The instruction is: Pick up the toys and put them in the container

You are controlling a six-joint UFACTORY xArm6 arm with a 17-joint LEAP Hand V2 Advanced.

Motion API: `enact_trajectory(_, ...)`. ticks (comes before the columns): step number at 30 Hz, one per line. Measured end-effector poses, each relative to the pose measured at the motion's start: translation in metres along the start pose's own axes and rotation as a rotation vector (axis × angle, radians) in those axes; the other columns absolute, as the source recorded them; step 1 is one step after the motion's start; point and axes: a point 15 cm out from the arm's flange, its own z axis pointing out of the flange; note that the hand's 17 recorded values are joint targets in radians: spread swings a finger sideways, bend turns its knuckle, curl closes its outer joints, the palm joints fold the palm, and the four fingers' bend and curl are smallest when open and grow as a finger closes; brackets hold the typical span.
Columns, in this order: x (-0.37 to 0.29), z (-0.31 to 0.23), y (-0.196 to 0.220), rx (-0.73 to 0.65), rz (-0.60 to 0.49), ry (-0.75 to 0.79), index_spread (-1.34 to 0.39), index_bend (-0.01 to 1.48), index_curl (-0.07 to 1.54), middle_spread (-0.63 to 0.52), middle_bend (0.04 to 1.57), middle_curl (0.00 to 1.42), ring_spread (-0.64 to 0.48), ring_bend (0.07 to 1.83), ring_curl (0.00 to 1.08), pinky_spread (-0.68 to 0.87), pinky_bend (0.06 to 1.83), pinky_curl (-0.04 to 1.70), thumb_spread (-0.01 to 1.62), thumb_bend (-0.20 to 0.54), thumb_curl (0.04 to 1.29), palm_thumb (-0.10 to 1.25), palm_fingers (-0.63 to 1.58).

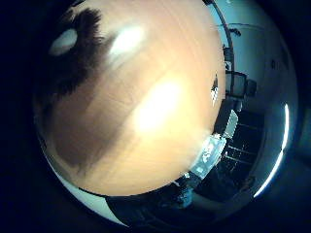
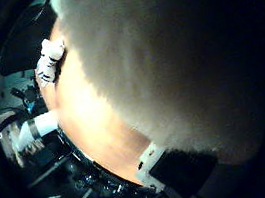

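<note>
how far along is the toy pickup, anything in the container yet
Done: nothing I can confirm; what looks like an open white-rimmed box shows only partly in the thumb-side view. In hand: a fluffy white toy fills much of the thumb-side view, so it is close to the palm, though whether it is gripped cannot be told. Left: a small black-and-white striped toy lies at the edge of the wooden table.

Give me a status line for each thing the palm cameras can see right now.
Fluffy white toy: fills much of the thumb side view, so close against the palm; grip not visible.
Small striped toy: lying on the wooden table near its edge, untouched.
Wooden table: below the palm, shadowed on one side.
Container: what looks like an open white-rimmed box, partly visible at the bottom of the thumb side view.
</note>
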Motion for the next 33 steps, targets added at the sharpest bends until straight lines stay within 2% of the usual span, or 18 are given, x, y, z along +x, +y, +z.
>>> enact_trajectory(2,-0.001,0.0,0.002,-0.003,0.002,-0.005,-0.49,0.2,0.33,-0.22,0.34,0.36,-0.24,0.53,0.28,0.17,0.22,0.22,0.97,-0.022,0.31,0.64,0.82)
enact_trajectory(3,-0.001,0.0,0.002,-0.004,0.001,-0.006,-0.48,0.2,0.34,-0.25,0.4,0.39,-0.3,0.61,0.3,0.03,0.29,0.22,0.97,-0.023,0.31,0.64,1.1)
enact_trajectory(4,0.0,-0.002,0.004,-0.004,0.004,-0.003,-0.47,0.24,0.38,-0.27,0.47,0.43,-0.32,0.69,0.35,-0.11,0.38,0.25,0.97,-0.022,0.31,0.66,1.27)
enact_trajectory(6,0.001,-0.006,0.005,-0.004,0.004,0.001,-0.46,0.37,0.47,-0.28,0.66,0.52,-0.31,0.83,0.42,-0.32,0.57,0.31,0.97,-0.021,0.32,0.68,1.38)
enact_trajectory(7,0.002,-0.007,0.006,-0.004,0.008,0.001,-0.46,0.39,0.48,-0.28,0.69,0.53,-0.31,0.85,0.43,-0.34,0.59,0.32,0.97,-0.022,0.32,0.68,1.38)
enact_trajectory(8,0.001,-0.007,0.008,-0.007,0.008,-0.003,-0.44,0.5,0.55,-0.27,0.81,0.58,-0.29,0.95,0.48,-0.38,0.73,0.37,0.97,-0.019,0.33,0.7,1.4)
enact_trajectory(13,-0.005,-0.017,0.02,-0.023,0.025,-0.033,-0.4,0.82,0.79,-0.23,1.12,0.75,-0.25,1.27,0.62,-0.34,1.13,0.58,0.97,-0.021,0.35,0.77,1.18)
enact_trajectory(17,0.002,-0.048,0.038,-0.034,0.057,-0.024,-0.37,0.95,0.91,-0.22,1.23,0.84,-0.25,1.35,0.7,-0.27,1.27,0.69,0.98,-0.021,0.36,0.79,1.07)
enact_trajectory(24,0.007,-0.114,0.052,-0.036,0.074,0.023,-0.31,1.04,0.97,-0.2,1.28,0.92,-0.25,1.37,0.78,-0.22,1.3,0.8,1.03,-0.011,0.38,0.85,1.03)
enact_trajectory(33,-0.009,-0.225,0.042,0.015,0.063,0.098,-0.27,1.07,0.98,-0.19,1.3,0.95,-0.26,1.35,0.84,-0.2,1.26,0.91,1.14,-0.008,0.44,0.95,1.02)
